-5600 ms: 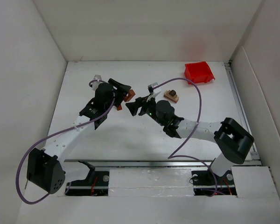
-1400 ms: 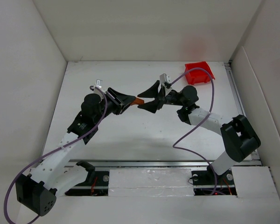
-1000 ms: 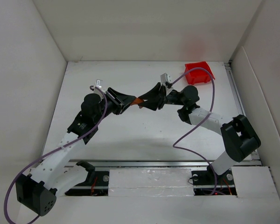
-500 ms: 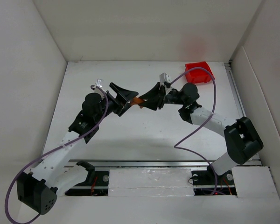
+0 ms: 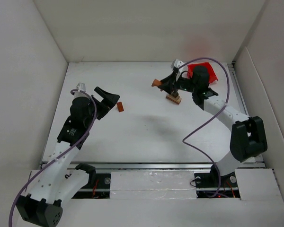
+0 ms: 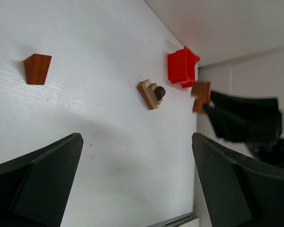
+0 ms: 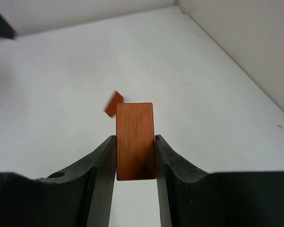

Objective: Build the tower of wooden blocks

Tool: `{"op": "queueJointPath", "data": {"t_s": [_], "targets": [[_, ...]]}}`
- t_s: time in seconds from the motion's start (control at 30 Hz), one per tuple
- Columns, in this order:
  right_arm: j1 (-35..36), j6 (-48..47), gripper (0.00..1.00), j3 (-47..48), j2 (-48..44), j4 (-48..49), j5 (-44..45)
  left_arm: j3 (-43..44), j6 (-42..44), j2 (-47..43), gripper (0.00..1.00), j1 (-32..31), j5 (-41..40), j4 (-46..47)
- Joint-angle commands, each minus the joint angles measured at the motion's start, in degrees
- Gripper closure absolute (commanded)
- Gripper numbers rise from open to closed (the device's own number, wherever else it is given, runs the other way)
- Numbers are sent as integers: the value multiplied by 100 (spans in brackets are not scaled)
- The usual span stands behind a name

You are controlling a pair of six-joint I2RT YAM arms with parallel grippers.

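Both arms have drawn apart. The left gripper (image 5: 108,94), jaws spread and empty, hangs beside a reddish block (image 5: 119,107) on the white tabletop (image 5: 146,137). Farther right, the right gripper (image 7: 136,142) clamps a brown block (image 5: 156,82) near the tower (image 5: 174,98); red bin (image 5: 201,72) and white walls (image 5: 146,28) beyond.

**A:** Top panel: where does it look from?

**B:** From high above and behind the arm bases, looking down from far off on the whole table (image 5: 146,142). The red bin (image 5: 202,72) is at the far right.

**A:** Left wrist panel?

**B:** Well above the table, facing the far right corner through the left gripper (image 6: 136,142). With the top panel it shares the bin, the small stack (image 6: 151,93) and the loose wedge (image 6: 37,68).

**A:** Right wrist panel?

**B:** Very close, looking leftward through the right gripper (image 7: 135,142), past the held block (image 7: 135,127). The same wedge lies beyond.
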Motion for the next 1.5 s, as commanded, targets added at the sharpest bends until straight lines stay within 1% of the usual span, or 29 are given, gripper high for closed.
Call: {"op": "queueJointPath", "data": {"t_s": [0.0, 0.03, 0.1, 0.13, 0.17, 0.2, 0.23, 0.3, 0.33, 0.37, 0.43, 0.53, 0.73, 0.87, 1.0, 1.03, 1.1, 1.13, 1.17, 1.2, 1.23, 1.27, 1.3, 1.33, 1.37, 1.4, 1.43, 1.47], "targets": [[-462, -1152, 100, 722, 402, -1363, 530, 214, 1249, -298, 1, -8, 27, -582], [-515, -1249, 100, 845, 498, -1494, 592, 302, 1599, -307, 1, -8, 19, -749], [-655, -1530, 100, 1196, 797, -1864, 854, 337, 1988, -386, 1, -8, -34, -1057], [-656, -1592, 100, 1337, 894, -1987, 900, 346, 2233, -421, 1, -8, -252, -1172], [-743, -1801, 100, 1495, 999, -2492, 900, 312, 2357, -500, 1, -8, -324, -1260], [-822, -1847, 100, 1670, 1183, -2576, 917, 233, 2463, -544, 1, -8, -324, -1261], [-823, -1891, 100, 1724, 1254, -2655, 944, 163, 2464, -588, 1, -8, -620, -1269], [-893, -1953, 100, 1821, 1439, -2770, 1066, 127, 2560, -720, 1, -8, -414, -1121], [-954, -2022, 100, 1856, 1527, -2857, 1058, 92, 2683, -729, 1, -8, -99, -972], [-955, -2032, 100, 1856, 1528, -2858, 1058, 92, 2719, -712, 1, -8, -96, -988], [-955, -2041, 100, 1848, 1580, -2806, 1119, 144, 2719, -590, 1, -8, -261, -1110], [-955, -2023, 100, 1830, 1659, -2752, 1155, 92, 2736, -536, 1, -8, -27, -1059], [-1069, -1936, 100, 1699, 1712, -2621, 1111, 65, 2736, -527, 1, -8, 36, -1023], [-1122, -1953, 100, 1760, 1747, -2734, 1234, 48, 2737, -510, 1, -8, 71, -1006], [-1122, -1883, 100, 1699, 1625, -2665, 796, 39, 2719, -466, 1, -8, 132, -953], [-1122, -1830, 100, 1542, 1381, -2482, 542, 56, 2684, -440, 1, -8, 185, -927], [-1061, -1742, 100, 1391, 1046, -2419, 199, 100, 2351, -212, 1, -8, 308, -839], [-878, -1724, 100, 1182, 670, -2262, 110, 135, 2150, -132, 1, -8, 570, -752], [-771, -1637, 100, 1023, 466, -2112, 13, 109, 1887, 25, 1, -8, 764, -403], [-657, -1575, 100, 856, 264, -1850, -301, 40, 1327, 87, 1, -8, 974, -103], [-543, -1357, 100, 498, -69, -1412, -452, -170, 1000, 149, 1, -8, 1377, 604], [-333, -1181, 100, 338, -202, -1138, -662, -276, 709, 289, 1, -8, 1572, 1073], [-227, -1058, 100, 214, -300, -926, -1091, -391, 228, 403, 1, -8, 1757, 1434], [-121, -961, 100, 117, -379, -646, -1243, -488, 58, 526, 1, -8, 2046, 1794], [150, -742, 100, -23, -484, -486, -1340, -480, -49, 823, 1, -8, 2179, 2294], [309, -731, 100, -33, -520, -467, -1280, -454, -110, 1009, 1, -8, 2302, 2473], [467, -983, 100, 19, -546, -885, -1141, -305, -181, 1150, 1, -147, 2460, 2675], [617, -1047, 100, 150, -555, -1020, -1052, -234, -216, 1430, 1, -218, 2531, 2764]]}}
